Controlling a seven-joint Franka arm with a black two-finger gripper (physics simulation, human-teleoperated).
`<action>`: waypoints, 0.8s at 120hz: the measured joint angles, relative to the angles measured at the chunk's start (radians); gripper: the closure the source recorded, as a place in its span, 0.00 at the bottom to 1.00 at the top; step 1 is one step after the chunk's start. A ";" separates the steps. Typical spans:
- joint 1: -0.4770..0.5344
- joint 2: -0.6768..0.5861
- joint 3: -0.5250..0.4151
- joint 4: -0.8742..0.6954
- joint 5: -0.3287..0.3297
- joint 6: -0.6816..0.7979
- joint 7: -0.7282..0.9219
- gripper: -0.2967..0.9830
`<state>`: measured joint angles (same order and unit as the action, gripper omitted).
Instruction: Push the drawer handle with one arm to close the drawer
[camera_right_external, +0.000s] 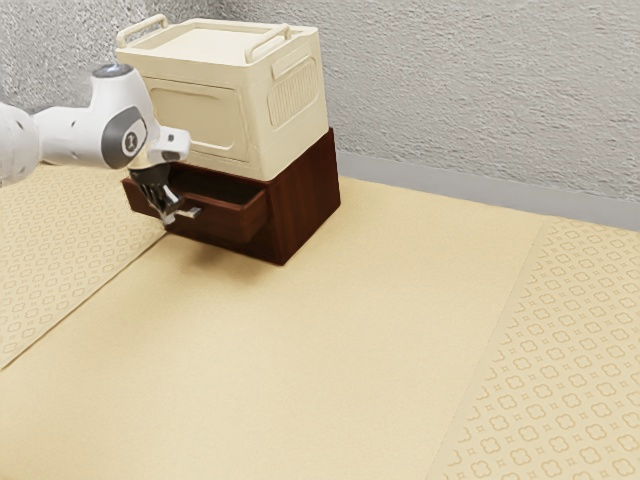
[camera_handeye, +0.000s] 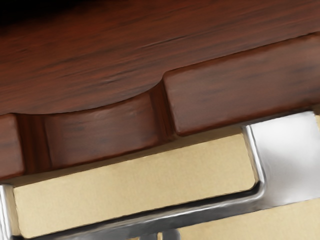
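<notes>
A pale yellow surface with patterned bands (camera_right_external: 300, 350) is bordered by a rough grey wall (camera_right_external: 480, 90). On it, a cream plastic box with raised top grips (camera_right_external: 200, 100) is supported by a dark reddish-brown wooden cabinet (camera_right_external: 305, 215). A white jointed arm with dark grey trim (camera_right_external: 75, 135) is extended from the exterior view's left toward the cabinet's front.

The matching brown wooden drawer (camera_right_external: 235, 222) is seen partly pulled out beneath the box – its dark interior is exposed, and a shallow curved notch is cut into the top edge of its front. The black two-finger gripper (camera_right_external: 172, 212) is held pointing down, tilted, just outside the drawer front. Whether it is released or clenched cannot be told. Beside its tip, the silvery metal bar handle (camera_right_external: 191, 212) is mounted on the drawer's outer face – whether the two are touching cannot be made out.
</notes>
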<state>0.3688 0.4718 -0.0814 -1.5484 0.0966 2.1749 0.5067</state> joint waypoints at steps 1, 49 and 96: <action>-0.002 0.003 0.000 0.005 0.000 -0.001 0.000 0.85; -0.016 0.044 0.003 0.069 -0.003 0.006 -0.020 0.85; -0.032 0.137 0.002 0.191 -0.003 0.060 -0.072 0.84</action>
<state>0.3368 0.6085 -0.0797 -1.3575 0.0932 2.2347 0.4352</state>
